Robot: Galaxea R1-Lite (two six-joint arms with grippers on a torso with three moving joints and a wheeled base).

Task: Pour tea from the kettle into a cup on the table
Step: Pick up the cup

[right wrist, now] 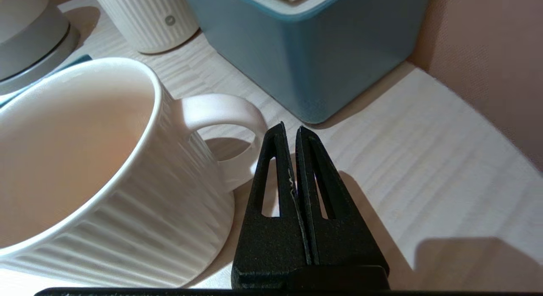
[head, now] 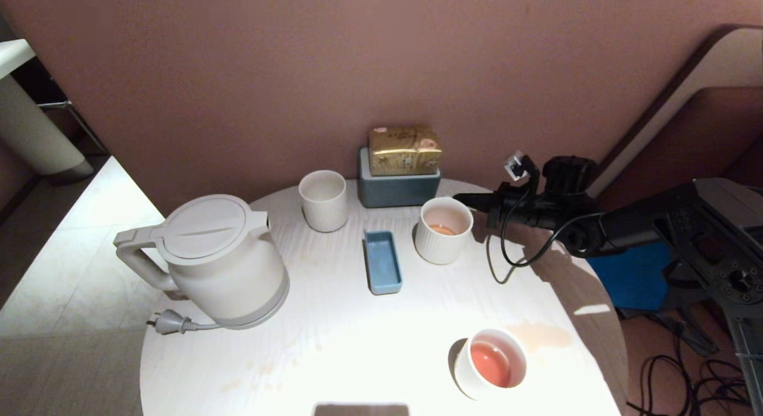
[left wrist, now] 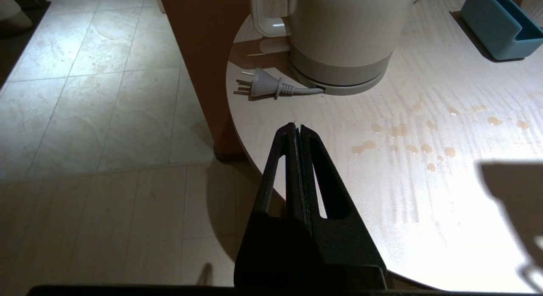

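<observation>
You're at the setup step w/ the R gripper pinched empty just beside the cup handle, so next open it & take the handle; L gripper also pinched empty, kettle untouched.

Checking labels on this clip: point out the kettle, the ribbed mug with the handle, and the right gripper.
kettle [head: 208, 249], head view, on its flat lid.
ribbed mug [head: 442, 244], head view, on its outer wall.
right gripper [right wrist: 288, 128], right wrist view, between its shut fingertips.
</observation>
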